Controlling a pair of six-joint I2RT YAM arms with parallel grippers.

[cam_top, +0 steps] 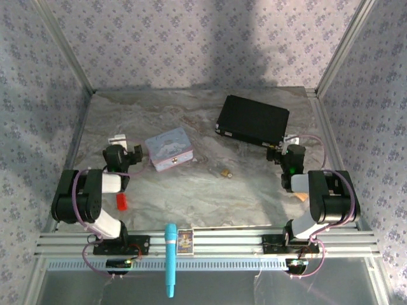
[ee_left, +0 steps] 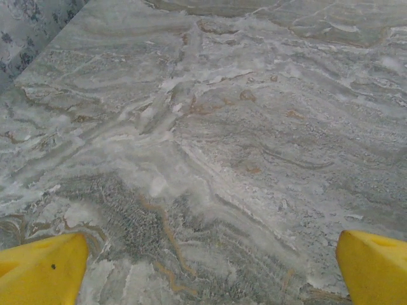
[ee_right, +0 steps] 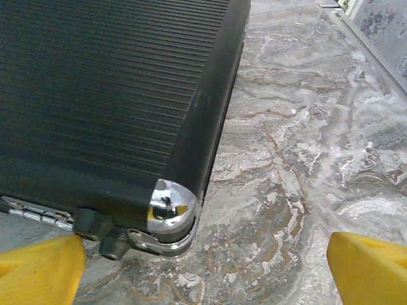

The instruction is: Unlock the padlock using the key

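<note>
The padlock (cam_top: 224,172) is a tiny brass lump lying on the marble table (cam_top: 191,190) near its middle, just right of the lavender tin. I cannot make out the key. My left gripper (cam_top: 121,146) hovers at the table's left side, well left of the padlock. In its wrist view the left gripper (ee_left: 210,267) is open, yellow fingertips (ee_left: 41,270) wide apart over bare marble. My right gripper (cam_top: 282,151) sits at the near right corner of a black case. There the right gripper (ee_right: 206,267) stands open too, nothing between its fingertips (ee_right: 369,267).
A pale lavender tin (cam_top: 169,149) lies left of centre. The black ribbed case (cam_top: 252,119) with its chrome corner (ee_right: 170,206) takes the back right. A small red block (cam_top: 121,202) lies by the left arm. A blue cylinder (cam_top: 170,257) rests across the front rail.
</note>
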